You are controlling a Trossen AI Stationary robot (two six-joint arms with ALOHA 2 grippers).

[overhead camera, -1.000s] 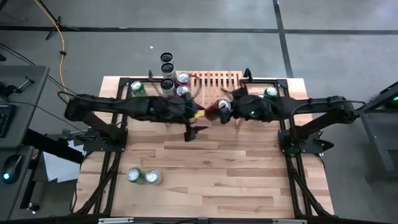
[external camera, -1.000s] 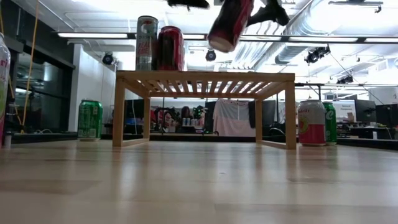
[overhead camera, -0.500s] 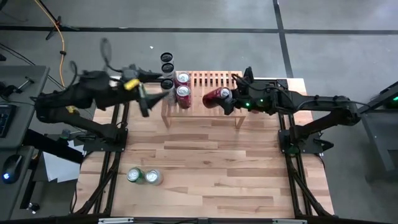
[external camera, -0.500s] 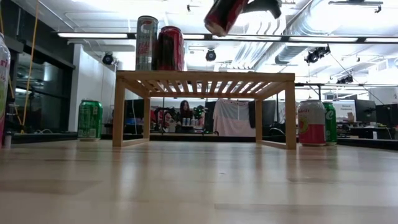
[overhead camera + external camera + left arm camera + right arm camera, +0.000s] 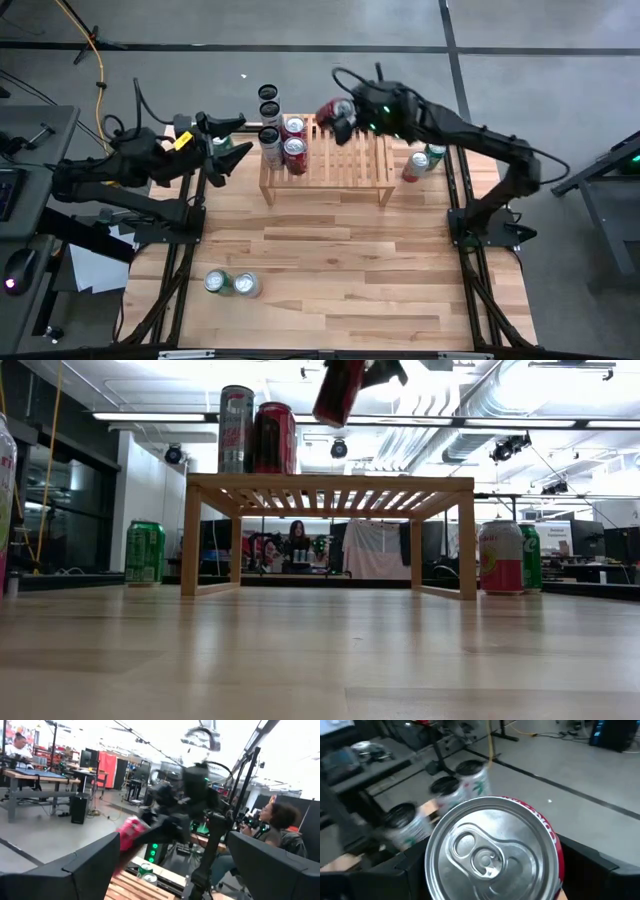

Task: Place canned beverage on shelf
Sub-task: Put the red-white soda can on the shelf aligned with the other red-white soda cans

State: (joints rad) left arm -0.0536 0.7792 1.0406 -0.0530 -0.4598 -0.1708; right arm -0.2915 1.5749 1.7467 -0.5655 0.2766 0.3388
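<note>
My right gripper is shut on a red beverage can. It carries the can tilted in the air above the far edge of the light-wood slatted shelf; the low view shows the can well above the shelf top. A red can and a taller can stand upright on the shelf's left end. My left gripper hangs open with nothing in it over the table's far left, beside the shelf. My right gripper pinches the red can's side wall between its two fingers, one on each side, near the lidded end. The lid faces back toward the wrist. The can is lifted clear of the shelf and tilted.
Tall white cans stand in a row on the shelf, along its left edge. A pink can and a green can stand right of the shelf, a green one left of it. Two cans sit near the front left.
My right gripper has carried the red can up and toward the far side, from over the middle of the shelf to above its far edge, rolling as it went. My left gripper has drawn back from the table's middle toward the left edge and risen, staying open.
</note>
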